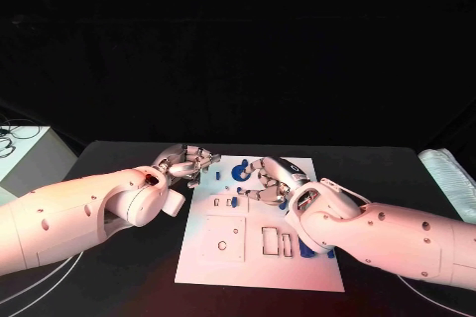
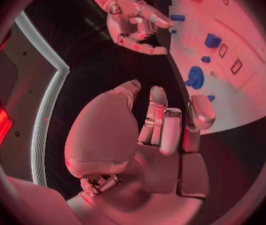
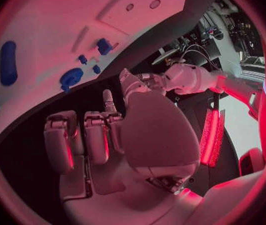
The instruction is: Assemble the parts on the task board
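Note:
The white task board lies in the middle of the black table. A curved blue part stands near the board's far edge, with small blue parts beside it. My left hand hovers at the board's far left corner, fingers apart, holding nothing. My right hand hangs over the board's far half just right of the curved part, fingers loosely bent and empty. The left wrist view shows the left hand, the right hand and a round blue part. The right wrist view shows the right hand.
A long blue part lies on the board's right side, partly under my right forearm. Cut-out slots and a raised square panel fill the board's near half. A white box stands off the table's left.

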Controlling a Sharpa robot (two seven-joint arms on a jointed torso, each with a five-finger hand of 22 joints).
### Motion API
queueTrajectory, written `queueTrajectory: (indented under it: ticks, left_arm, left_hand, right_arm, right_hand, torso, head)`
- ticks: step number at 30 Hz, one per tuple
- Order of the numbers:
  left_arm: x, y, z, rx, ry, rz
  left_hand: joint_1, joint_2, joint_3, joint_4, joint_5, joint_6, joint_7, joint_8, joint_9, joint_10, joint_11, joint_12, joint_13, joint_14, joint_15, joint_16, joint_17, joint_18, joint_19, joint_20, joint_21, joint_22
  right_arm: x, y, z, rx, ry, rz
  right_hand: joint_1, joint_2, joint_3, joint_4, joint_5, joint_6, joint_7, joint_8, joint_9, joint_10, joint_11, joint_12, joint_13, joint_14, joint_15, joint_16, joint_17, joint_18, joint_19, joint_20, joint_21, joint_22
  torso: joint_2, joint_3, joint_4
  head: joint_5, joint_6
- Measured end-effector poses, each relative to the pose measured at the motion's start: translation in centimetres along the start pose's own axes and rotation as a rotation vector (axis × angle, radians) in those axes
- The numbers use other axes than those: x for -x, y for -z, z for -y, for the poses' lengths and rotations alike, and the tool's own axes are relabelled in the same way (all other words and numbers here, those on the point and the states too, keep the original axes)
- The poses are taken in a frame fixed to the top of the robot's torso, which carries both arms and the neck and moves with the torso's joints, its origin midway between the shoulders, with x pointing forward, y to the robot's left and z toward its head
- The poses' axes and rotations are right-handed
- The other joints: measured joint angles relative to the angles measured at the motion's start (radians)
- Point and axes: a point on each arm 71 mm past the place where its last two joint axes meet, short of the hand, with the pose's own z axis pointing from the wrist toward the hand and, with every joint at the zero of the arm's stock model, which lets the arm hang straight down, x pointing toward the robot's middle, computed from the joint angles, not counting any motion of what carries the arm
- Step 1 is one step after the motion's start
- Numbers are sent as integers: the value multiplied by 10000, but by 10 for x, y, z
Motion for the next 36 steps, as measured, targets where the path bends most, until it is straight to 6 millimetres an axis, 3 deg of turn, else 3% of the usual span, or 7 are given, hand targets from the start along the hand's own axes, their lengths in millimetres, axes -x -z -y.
queueTrajectory:
  ticks: [1, 3, 10, 14, 26, 36]
  left_arm:
    - [0, -3, 2, 127, -344, -102]
    - [-2, -7, 5, 316, -891, -327]
    - [-13, -21, 14, 1501, -3218, -1417]
    - [-22, -32, 18, 2351, -4636, -1986]
    - [-49, -55, 17, 3936, -7786, -3249]
    - [-59, -66, 15, 4524, -9117, -3752]
  left_hand:
    - [22, 22, 133, -1, 34, 61, -61, 95, 109, 299, -66, 364, 462, 48, -49, 123, 39, -17, 350, -76, 245, 479]
    - [-79, 17, 212, 23, 34, 91, -91, 174, 267, 462, -102, 583, 742, 69, -70, 194, 50, -20, 572, -139, 409, 792]
    - [-778, -59, 185, 38, 34, 22, -83, 175, 539, 477, -117, 613, 802, 69, -71, 195, 50, -18, 598, -166, 465, 948]
    - [-1144, -9, 22, 38, -4, -25, -51, 195, 682, 401, -43, 545, 687, 68, -71, 194, 49, -18, 598, -165, 465, 943]
    - [-1864, 293, -310, 38, -4, -112, -111, 442, 1254, 239, -65, 545, 672, 68, -71, 154, 48, -17, 597, -165, 464, 896]
    - [-2100, 424, -362, 38, -54, -219, -74, 483, 1427, 167, -63, 509, 654, 67, -71, 154, 47, -16, 560, -129, 464, 854]
  right_arm:
    - [9, 4, 1, 101, -152, -12]
    - [22, 9, 3, 167, -345, -13]
    - [61, 28, 18, -103, -832, 0]
    - [77, 35, 34, -602, -1029, 124]
    - [91, 38, 59, -1518, -1460, 344]
    - [92, 37, 64, -1785, -1574, 385]
  right_hand:
    - [0, 0, 0, 0, 0, 0, 0, 0, 0, 0, 0, 0, 0, 0, 0, 0, 0, 0, 0, 0, 0, 0]
    - [0, 0, 0, 0, 0, 0, 0, 0, 0, 0, 0, 0, 0, 0, 0, 0, 0, 0, 0, 0, 0, 0]
    - [38, -38, 27, -27, 0, 0, 0, 0, 0, 0, 0, 0, -1, 0, 0, 0, 0, 0, 0, 0, 0, -1]
    - [38, -38, 27, -27, 0, 0, 0, 0, 0, 0, 0, 0, -1, 0, 0, 0, 0, -1, 0, 0, 0, -1]
    - [38, -38, 27, -27, -1, 1, 0, 0, 0, 0, -1, 0, -2, 0, 0, 0, 0, -1, 0, -1, 0, -3]
    - [38, -38, 27, -27, -1, 1, 0, 1, 1, 0, -1, 0, -2, 0, 0, 0, 0, -1, 0, -1, 0, -4]
  torso:
    - [-18, 2, 0]
    - [-62, 2, 0]
    - [-193, 6, -21]
    - [-283, 32, -25]
    - [-368, 110, -37]
    - [-344, 125, -71]
  head:
    - [1, -7]
    - [3, -31]
    - [28, -102]
    - [16, -183]
    - [88, -340]
    - [139, -403]
